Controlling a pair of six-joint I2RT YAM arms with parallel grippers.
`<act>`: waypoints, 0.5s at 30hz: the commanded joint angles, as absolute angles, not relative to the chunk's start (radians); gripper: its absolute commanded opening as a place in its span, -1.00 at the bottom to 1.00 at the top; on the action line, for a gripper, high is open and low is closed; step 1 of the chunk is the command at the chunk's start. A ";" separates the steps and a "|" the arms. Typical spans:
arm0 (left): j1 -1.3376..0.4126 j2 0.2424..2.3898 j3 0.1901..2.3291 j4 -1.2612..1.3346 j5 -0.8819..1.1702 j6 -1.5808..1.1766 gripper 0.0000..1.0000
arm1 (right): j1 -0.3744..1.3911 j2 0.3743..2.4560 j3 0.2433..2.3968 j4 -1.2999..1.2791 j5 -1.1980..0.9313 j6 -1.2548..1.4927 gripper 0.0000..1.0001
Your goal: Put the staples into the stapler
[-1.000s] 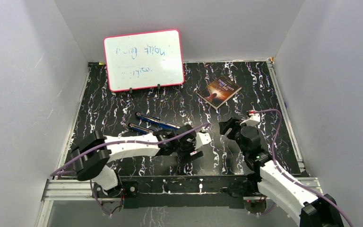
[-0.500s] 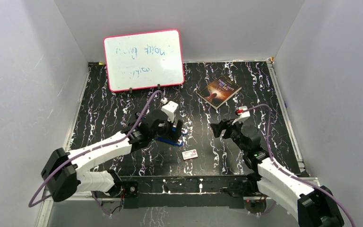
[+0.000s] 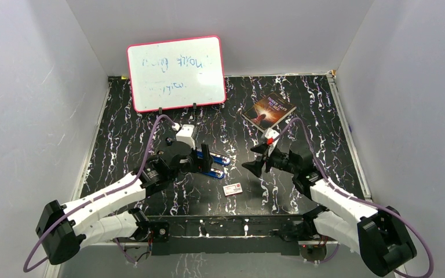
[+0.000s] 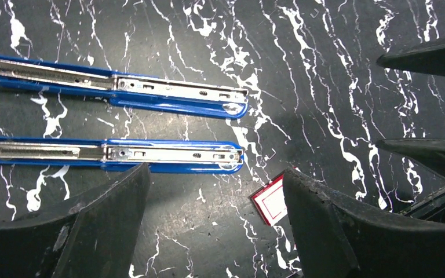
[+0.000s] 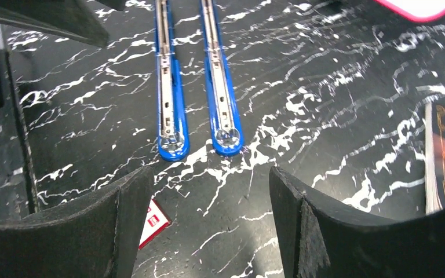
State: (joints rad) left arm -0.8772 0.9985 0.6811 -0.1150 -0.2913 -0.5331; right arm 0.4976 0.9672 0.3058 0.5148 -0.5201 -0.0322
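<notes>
Since a second ago my left gripper (image 4: 214, 185) swung over the open blue stapler (image 4: 168, 153), my right gripper (image 5: 208, 179) nearing from its right. Both have fingers spread wide, holding nothing.

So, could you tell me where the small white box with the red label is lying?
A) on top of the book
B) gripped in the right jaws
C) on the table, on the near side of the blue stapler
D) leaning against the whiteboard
C: the top view shows the small white box lying flat on the table, just nearer than the blue stapler, with nothing gripping it.
</notes>
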 commanded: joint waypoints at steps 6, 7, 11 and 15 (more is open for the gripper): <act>-0.863 1.002 0.679 -0.202 -0.302 -0.644 0.66 | 0.502 1.067 0.469 0.292 -0.820 -0.343 0.58; -0.863 1.002 0.675 -0.206 -0.297 -0.653 0.66 | 0.508 1.075 0.482 0.254 -0.831 -0.377 0.58; -0.859 1.008 0.653 -0.198 -0.281 -0.682 0.66 | 0.533 1.097 0.527 0.141 -0.843 -0.538 0.62; -0.856 1.024 0.650 -0.182 -0.287 -0.698 0.66 | 0.555 1.097 0.543 0.113 -0.869 -0.635 0.61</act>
